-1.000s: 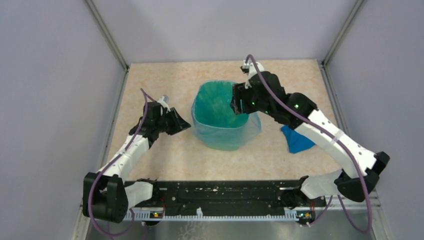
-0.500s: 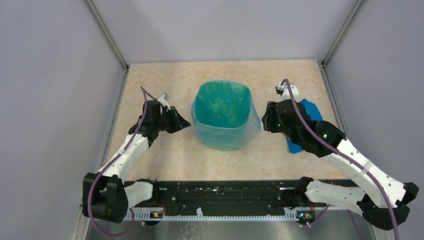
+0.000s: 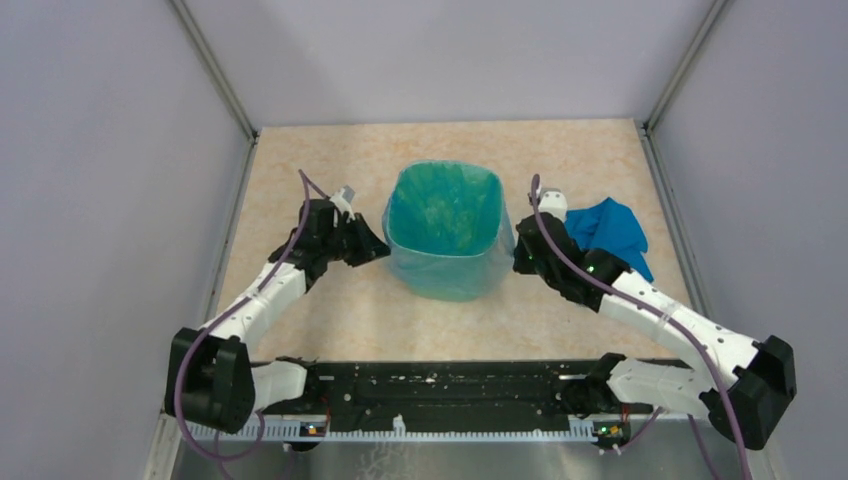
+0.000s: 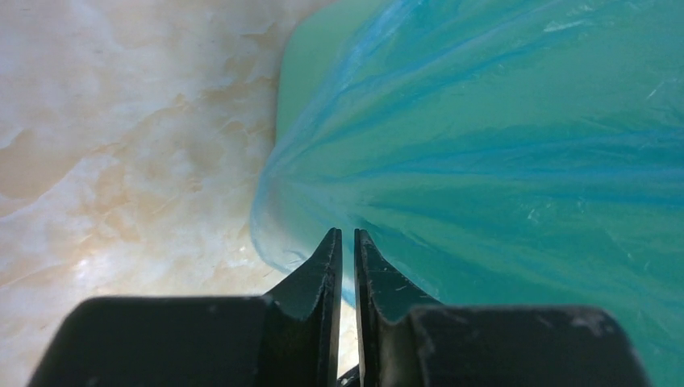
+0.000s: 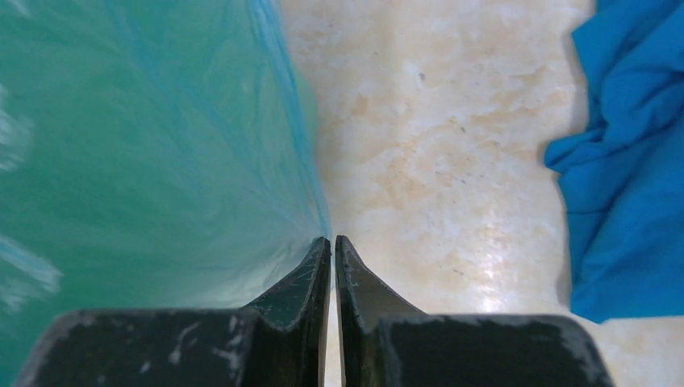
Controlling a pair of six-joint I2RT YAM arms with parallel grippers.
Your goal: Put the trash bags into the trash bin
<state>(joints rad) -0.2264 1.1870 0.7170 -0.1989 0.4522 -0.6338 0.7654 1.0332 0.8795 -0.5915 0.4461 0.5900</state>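
Observation:
The mint-green trash bin (image 3: pixel 392 222) stands upright mid-table. The translucent light blue trash bag (image 3: pixel 450 278) lines it and drapes over its outer walls. My left gripper (image 3: pixel 383 250) is low at the bin's left side, shut on a pinch of the bag's film; in the left wrist view the bag's (image 4: pixel 500 161) pleats run into the gripper's tips (image 4: pixel 348 232), and bare bin wall (image 4: pixel 310 72) shows above. My right gripper (image 3: pixel 517 260) is low at the bin's right side, shut on the bag's edge (image 5: pixel 161 161), which meets the gripper's tips (image 5: pixel 332 239).
A crumpled blue cloth (image 3: pixel 612 228) lies on the table right of the bin, just behind my right arm; it also shows in the right wrist view (image 5: pixel 629 161). Grey walls close in the table on three sides.
My right gripper left the bin's mouth, swung out to the right and came down against the bin's right side. My left gripper moved closer to the bin's left side.

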